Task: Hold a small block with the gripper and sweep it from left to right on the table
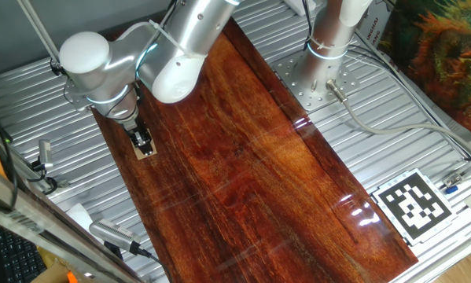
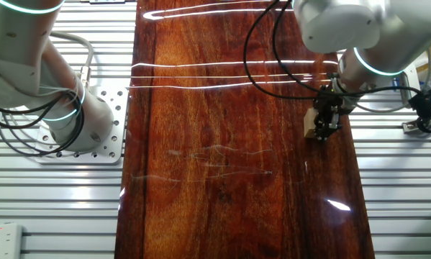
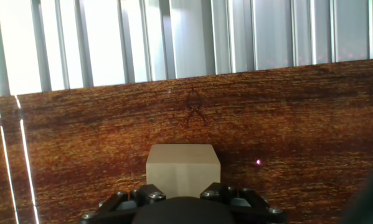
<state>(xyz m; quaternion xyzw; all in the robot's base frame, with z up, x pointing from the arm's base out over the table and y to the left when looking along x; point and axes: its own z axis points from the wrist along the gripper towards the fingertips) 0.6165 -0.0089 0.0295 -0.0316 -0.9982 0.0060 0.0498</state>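
Observation:
The small block [image 3: 182, 170], a light tan wooden cube, rests on the table [image 1: 251, 173] near one long edge. The gripper [image 1: 144, 143] stands straight down on it, its black fingers closed on the block's two sides. In the hand view the block fills the space between the fingertips [image 3: 147, 194]. In the other fixed view the gripper [image 2: 325, 124] and the block [image 2: 310, 125] sit at the board's right edge [image 2: 348, 180]. The block [image 1: 146, 152] shows only as a tan sliver under the tip in one fixed view.
Ribbed grey metal [image 1: 31, 102] surrounds the board. A fixed white post [image 1: 329, 31] on a drilled plate stands beside the far edge. A black-and-white tag [image 1: 413, 206] lies at the lower right. Cables [image 1: 392, 118] and small tools [image 1: 113, 234] lie on the metal.

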